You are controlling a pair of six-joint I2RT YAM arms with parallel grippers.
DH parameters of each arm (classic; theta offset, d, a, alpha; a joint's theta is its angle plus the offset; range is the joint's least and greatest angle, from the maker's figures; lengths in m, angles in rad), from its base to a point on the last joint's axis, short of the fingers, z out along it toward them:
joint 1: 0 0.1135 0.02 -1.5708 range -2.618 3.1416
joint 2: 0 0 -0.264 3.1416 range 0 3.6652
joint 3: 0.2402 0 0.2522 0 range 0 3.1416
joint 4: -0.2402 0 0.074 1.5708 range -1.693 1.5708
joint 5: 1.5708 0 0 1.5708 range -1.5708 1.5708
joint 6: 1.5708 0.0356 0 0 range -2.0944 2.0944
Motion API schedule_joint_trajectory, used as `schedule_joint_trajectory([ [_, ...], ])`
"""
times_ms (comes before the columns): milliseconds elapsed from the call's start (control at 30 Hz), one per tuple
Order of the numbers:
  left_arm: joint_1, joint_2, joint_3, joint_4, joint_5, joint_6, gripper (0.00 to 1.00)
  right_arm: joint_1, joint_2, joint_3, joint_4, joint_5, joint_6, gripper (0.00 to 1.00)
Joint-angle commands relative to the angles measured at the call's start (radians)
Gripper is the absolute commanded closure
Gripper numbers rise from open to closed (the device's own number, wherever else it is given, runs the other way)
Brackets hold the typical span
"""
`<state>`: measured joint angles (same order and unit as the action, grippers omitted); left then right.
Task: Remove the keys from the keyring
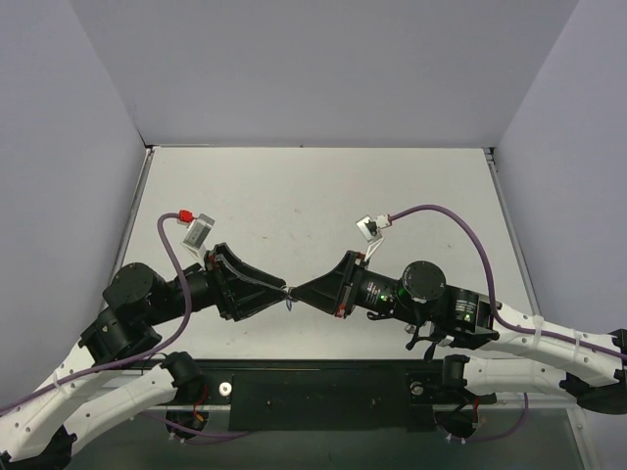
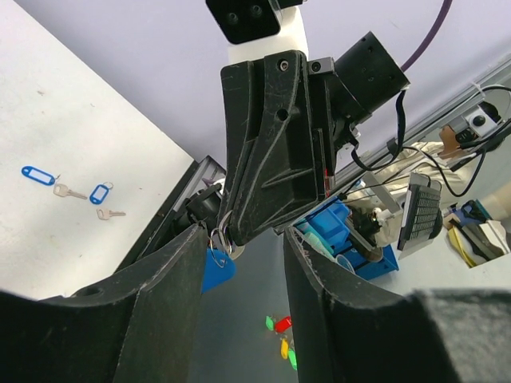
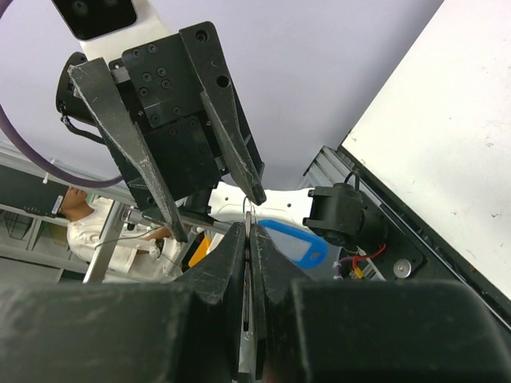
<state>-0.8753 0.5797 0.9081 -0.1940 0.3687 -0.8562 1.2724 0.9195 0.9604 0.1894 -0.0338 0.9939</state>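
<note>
"Well, what might go wrong here?"
"The right gripper [image 3: 249, 239] is clenched on the keyring [image 3: 246, 209], its blue tag [image 3: 291, 243] dangling. If the left gripper [image 3: 219, 215], spread wide, knocks it, the thin wire could twist free."
"And the keys?"
"Two keys [image 2: 68, 191] lie on the table [image 2: 48, 96], well apart from the ring; one is still on it. Only the arms crowd each other."
</note>
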Motion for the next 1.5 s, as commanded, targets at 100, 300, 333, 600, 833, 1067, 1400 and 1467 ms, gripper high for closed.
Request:
schedule_joint_trajectory([
  [100, 0.001, 0.022, 0.064, -0.047, 0.055, 0.066, 0.49, 0.012, -0.01, 0.038, 0.022, -0.038, -0.015, 1.0],
  [300, 0.001, 0.025, 0.068, -0.07, 0.047, 0.075, 0.54, 0.012, -0.001, 0.043, 0.022, -0.048, -0.014, 1.0],
  [333, 0.001, 0.025, 0.066, -0.068, 0.047, 0.074, 0.55, 0.012, -0.001, 0.041, 0.022, -0.049, -0.014, 1.0],
  [600, 0.001, 0.025, 0.061, -0.07, 0.042, 0.077, 0.65, 0.01, 0.001, 0.049, 0.012, -0.048, -0.02, 1.0],
  [833, 0.001, 0.022, 0.052, -0.055, 0.045, 0.068, 0.81, 0.012, 0.007, 0.052, 0.012, -0.048, -0.02, 1.0],
  [1067, 0.001, 0.017, 0.045, -0.048, 0.036, 0.056, 1.0, 0.012, 0.009, 0.054, 0.012, -0.049, -0.023, 1.0],
  [1400, 0.001, -0.014, -0.024, 0.053, -0.005, -0.023, 1.0, 0.012, 0.013, 0.052, 0.027, -0.035, -0.023, 1.0],
  [1467, 0.001, -0.024, -0.035, 0.053, -0.025, -0.033, 1.0, 0.012, 0.015, 0.054, 0.031, -0.032, -0.021, 1.0],
])
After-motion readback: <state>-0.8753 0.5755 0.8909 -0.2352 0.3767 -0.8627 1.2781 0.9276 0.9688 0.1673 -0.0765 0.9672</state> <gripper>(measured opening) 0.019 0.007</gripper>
